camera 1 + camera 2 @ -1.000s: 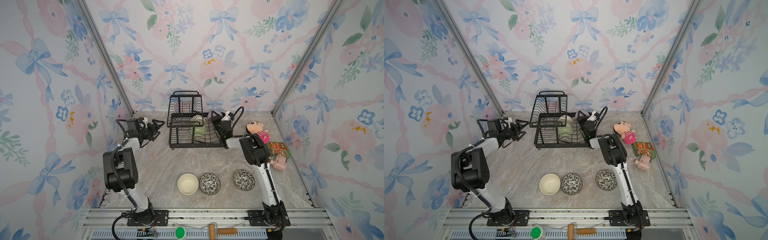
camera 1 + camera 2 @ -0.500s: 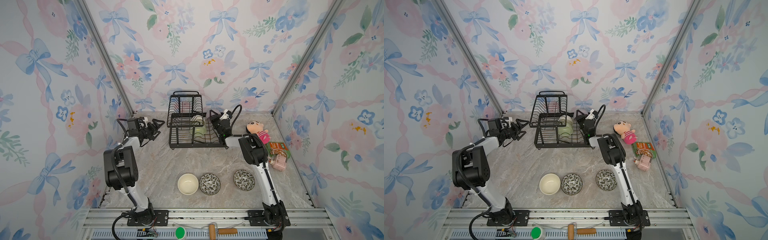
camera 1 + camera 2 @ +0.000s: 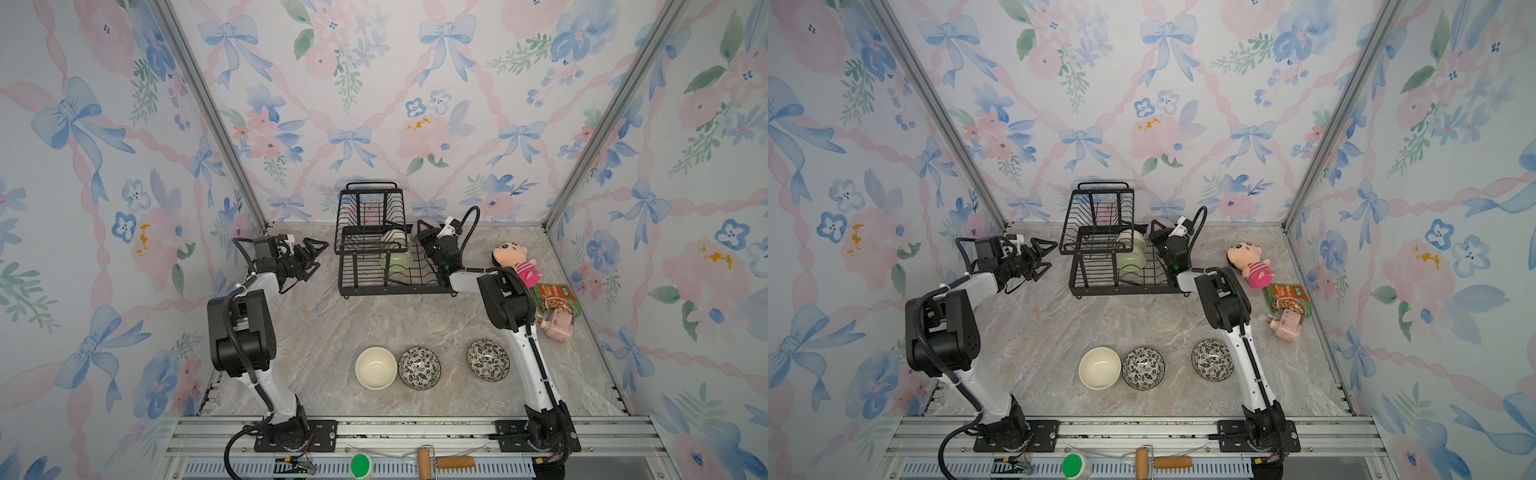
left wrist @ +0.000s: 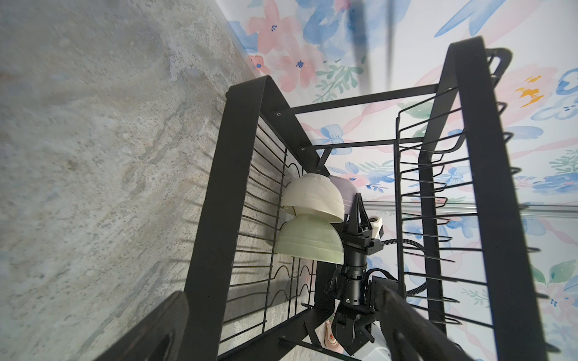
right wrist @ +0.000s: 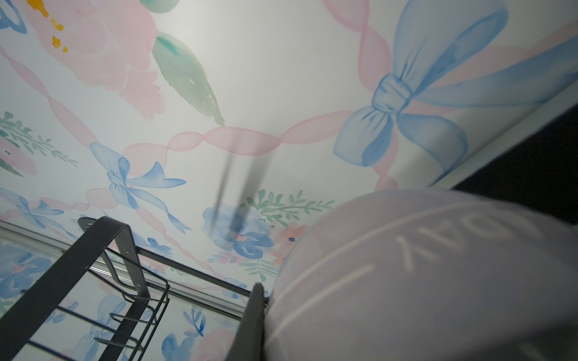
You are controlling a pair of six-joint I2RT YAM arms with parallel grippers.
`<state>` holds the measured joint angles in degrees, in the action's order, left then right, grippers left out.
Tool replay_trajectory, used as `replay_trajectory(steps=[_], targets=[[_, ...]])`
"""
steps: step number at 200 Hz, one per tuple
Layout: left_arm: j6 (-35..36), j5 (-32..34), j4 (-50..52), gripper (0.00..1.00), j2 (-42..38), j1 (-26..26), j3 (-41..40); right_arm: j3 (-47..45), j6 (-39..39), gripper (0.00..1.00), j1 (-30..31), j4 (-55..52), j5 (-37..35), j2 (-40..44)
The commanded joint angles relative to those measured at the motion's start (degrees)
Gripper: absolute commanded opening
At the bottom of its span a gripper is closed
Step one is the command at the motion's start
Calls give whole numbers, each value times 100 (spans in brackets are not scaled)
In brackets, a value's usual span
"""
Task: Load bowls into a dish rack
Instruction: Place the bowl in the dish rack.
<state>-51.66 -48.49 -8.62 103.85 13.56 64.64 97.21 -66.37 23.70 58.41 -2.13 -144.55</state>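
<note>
Broadly, the desk (image 3: 332, 324) carries one dish rack (image 3: 370, 250). It stands against the back wall between the two arms, which I judge lets either arm reach one end of it.

Two end effectors flank the rack. The left end effector (image 3: 319, 256) hangs spread wide and empty just off the rack's left end, probably parked clear while the other arm works. The right end effector (image 3: 424, 235) is at the rack's right end, pinched narrow. The left wrist view suggests it grips the rim of the lavender bowl (image 4: 345, 190), which is tipped on edge over the base tray. A thin rim would explain so tight a pinch.

Six bowls show in all. Three are at the rack: the lavender one, a cream bowl (image 4: 312, 197) and a pale green bowl (image 4: 308, 240). The last two stand on edge in the base tray, touching, likely so that they nest along the slots. Three sit upright near the desk's front edge: a second cream bowl (image 3: 375, 368), a leaf-patterned bowl (image 3: 419, 368) just beside it, and a second leaf-patterned bowl (image 3: 488, 360) apart, nearer the right arm.
</note>
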Motion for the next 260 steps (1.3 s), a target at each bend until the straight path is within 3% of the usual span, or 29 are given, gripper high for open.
replay_trajectory(steps=[1, 29, 126, 175, 260], targets=[[77, -134, 77, 98, 132, 41, 153, 377, 189, 0, -77, -434, 393, -50], [77, -143, 73, 98, 153, 41, 207, 276, 190, 0, -153, -778, 770, 37], [68, -179, 80, 98, 280, 54, 259, -297, 188, 4, -386, -32, 1651, -133], [88, -173, 116, 98, 276, 76, 251, -391, 141, 8, -345, -333, 1275, 11], [121, -152, 115, 98, 281, 85, 234, -424, -624, 35, -241, -885, 142, 287]])
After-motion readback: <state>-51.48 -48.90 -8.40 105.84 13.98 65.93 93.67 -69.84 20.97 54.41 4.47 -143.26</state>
